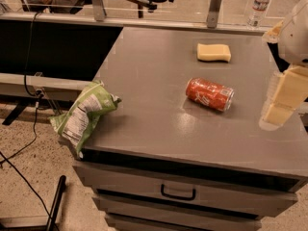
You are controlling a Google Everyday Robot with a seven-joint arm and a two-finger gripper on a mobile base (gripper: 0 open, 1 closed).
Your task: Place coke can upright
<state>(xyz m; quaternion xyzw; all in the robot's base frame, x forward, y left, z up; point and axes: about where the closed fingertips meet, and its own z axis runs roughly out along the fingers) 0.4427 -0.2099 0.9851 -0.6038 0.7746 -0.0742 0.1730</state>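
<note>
The coke can is lying on its side on the desk, a little right of the middle. One silver end is pointing right and slightly toward the near edge, and the red body is angling back to the left. Because it is resting on its curved wall and not on a flat end, the task is looking not yet begun.

The hand is hanging at the right edge of the scene, over the right side of the desk. It is to the right of the can and apart from it. It is carrying nothing that I can see, and it is wide open. Judging by that position, it is probably lining up to approach the can from the right.

A yellow sponge is lying farther back, apart from the can. A green chip bag is drooping over the desk's near left corner, well apart. Neither seems to be crowding the can, so there is bare desk around it for standing it up. The round body is likely to roll if nudged, so a grasp across its sides is looking safest.
</note>
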